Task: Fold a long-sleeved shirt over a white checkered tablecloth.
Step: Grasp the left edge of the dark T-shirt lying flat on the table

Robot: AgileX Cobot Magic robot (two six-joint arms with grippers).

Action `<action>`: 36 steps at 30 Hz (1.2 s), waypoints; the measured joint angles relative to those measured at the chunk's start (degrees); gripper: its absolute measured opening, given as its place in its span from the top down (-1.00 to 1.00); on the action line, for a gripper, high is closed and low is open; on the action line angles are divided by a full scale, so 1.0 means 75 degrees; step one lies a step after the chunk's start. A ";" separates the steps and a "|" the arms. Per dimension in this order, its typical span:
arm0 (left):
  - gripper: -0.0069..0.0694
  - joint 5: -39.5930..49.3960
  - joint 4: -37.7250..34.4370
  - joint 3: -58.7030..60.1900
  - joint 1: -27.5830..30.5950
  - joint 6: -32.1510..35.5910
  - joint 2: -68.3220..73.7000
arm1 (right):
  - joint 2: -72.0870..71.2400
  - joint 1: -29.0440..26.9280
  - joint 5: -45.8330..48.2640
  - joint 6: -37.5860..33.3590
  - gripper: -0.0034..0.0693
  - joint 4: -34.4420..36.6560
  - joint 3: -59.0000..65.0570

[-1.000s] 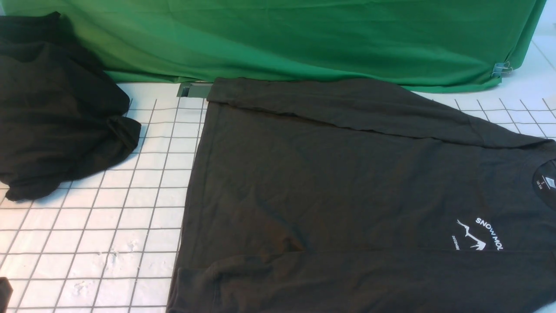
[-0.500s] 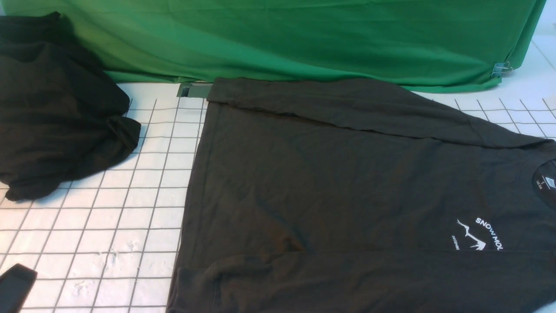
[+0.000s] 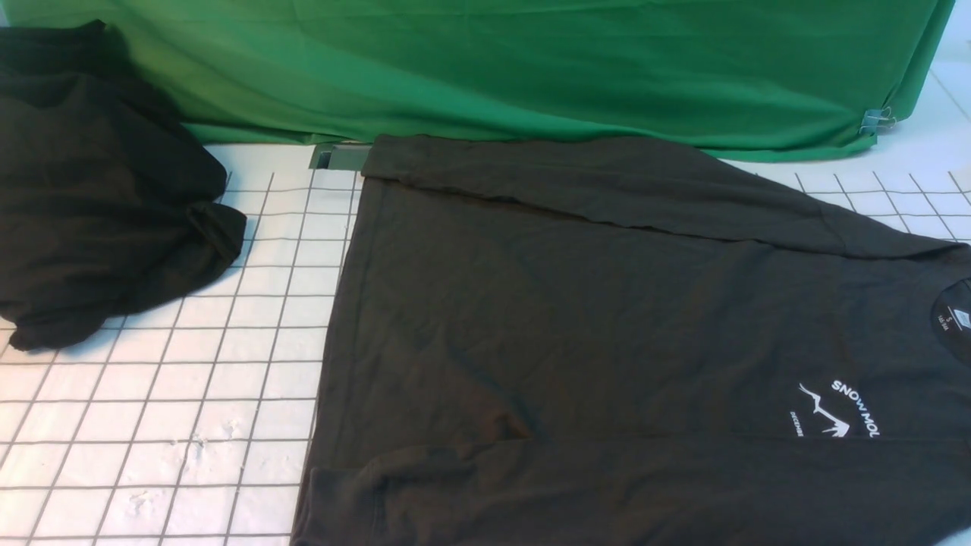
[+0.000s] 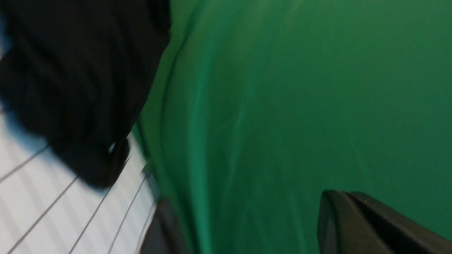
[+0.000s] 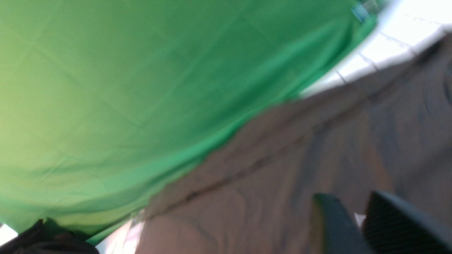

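The long-sleeved shirt (image 3: 592, 326) lies flat on the white checkered tablecloth (image 3: 190, 379), dark charcoal, with both sleeves laid inward along its far and near edges. Its white logo (image 3: 838, 409) and neck label (image 3: 962, 318) sit at the right. Neither gripper shows in the front view. In the left wrist view my left gripper (image 4: 339, 193) is shut and empty, held in the air before the green cloth (image 4: 282, 88). In the right wrist view my right gripper (image 5: 349, 197) hovers over the shirt (image 5: 282, 169) with its jaws a little apart and nothing between them.
A second dark garment (image 3: 91, 197) lies crumpled at the far left of the tablecloth. A green draped cloth (image 3: 531, 68) closes off the back, held by a clip (image 3: 874, 120) at the right. A small metal slot (image 3: 337, 157) sits by the shirt's far left corner.
A dark gripper tip that stood at the bottom left of the front view half a second ago has left that view. The shirt has not moved.
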 joint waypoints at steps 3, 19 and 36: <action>0.81 -0.0478 0.1334 -0.0781 0.0000 -0.0075 -0.0015 | 0.0118 0.0000 0.0219 -0.0957 0.83 -0.0086 -0.1060; 0.81 0.8618 -0.0138 -0.5433 0.0000 0.5393 0.5773 | 0.5322 0.0000 0.7211 -0.3484 0.83 -0.1368 -0.6099; 0.00 0.8991 0.0610 -0.7061 -0.2417 0.5093 1.0724 | 0.5869 0.0000 0.7155 -0.3557 0.67 -0.1278 -0.6099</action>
